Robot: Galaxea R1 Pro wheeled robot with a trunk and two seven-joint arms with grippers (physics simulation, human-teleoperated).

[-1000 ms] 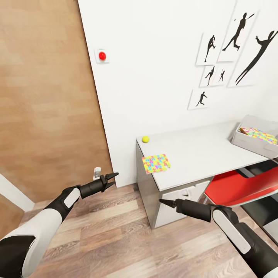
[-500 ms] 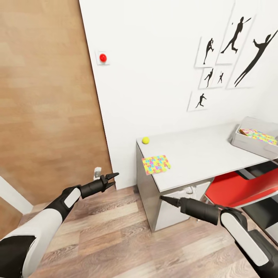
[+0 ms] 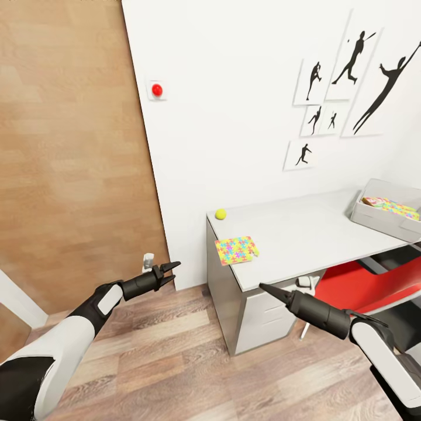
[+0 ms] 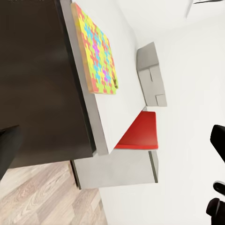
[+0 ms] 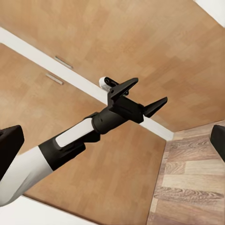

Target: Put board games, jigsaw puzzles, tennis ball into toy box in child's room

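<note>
Grey desk carries what is left to tidy: a jigsaw at its near corner, lying over the left side edge, a tennis ball just behind it by the wall, and the toy box well apart at the far end, bright boxes already inside. Right jaws, spread open and seen edge-on, hang below the desk edge, nearer the jigsaw and aimed up toward it; left jaws, spread and empty, hover over the floor beside the door
</note>
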